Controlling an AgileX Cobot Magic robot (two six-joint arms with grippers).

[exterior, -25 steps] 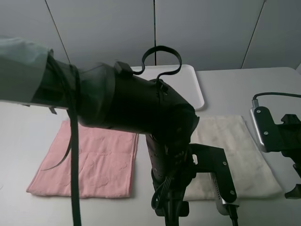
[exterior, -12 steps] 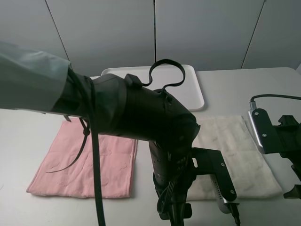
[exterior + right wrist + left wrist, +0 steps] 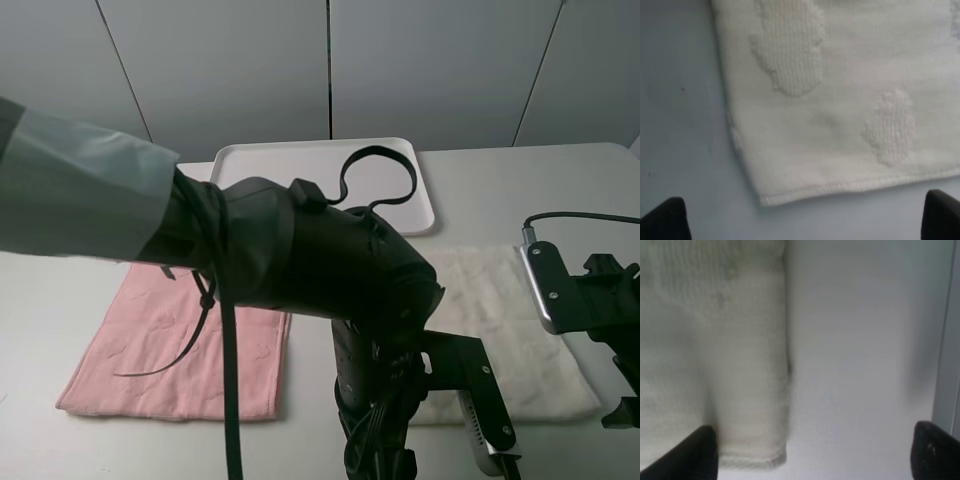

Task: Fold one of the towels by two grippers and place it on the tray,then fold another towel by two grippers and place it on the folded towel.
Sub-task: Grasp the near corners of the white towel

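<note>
The cream towel (image 3: 515, 325) lies flat on the table at the right, and the pink towel (image 3: 180, 345) lies flat at the left. Behind them sits the white tray (image 3: 300, 165) with nothing on it. My left arm reaches across the middle to the cream towel's near left corner. In the left wrist view my left gripper (image 3: 815, 452) is open just above that corner (image 3: 752, 450), one fingertip (image 3: 695, 452) over the cloth. My right gripper (image 3: 802, 217) is open above the towel's near right corner (image 3: 770, 192), holding nothing.
The bulky black left arm (image 3: 310, 260) and its cable hide part of the cream towel, the pink towel's right edge and the tray's front. The right arm's wrist (image 3: 585, 295) is at the right edge. The table surface (image 3: 520, 190) is light grey.
My left arm has shifted right and toward the near edge, uncovering more of the tray. The right arm has edged slightly left. Both grippers stay open and the towels have not moved.
</note>
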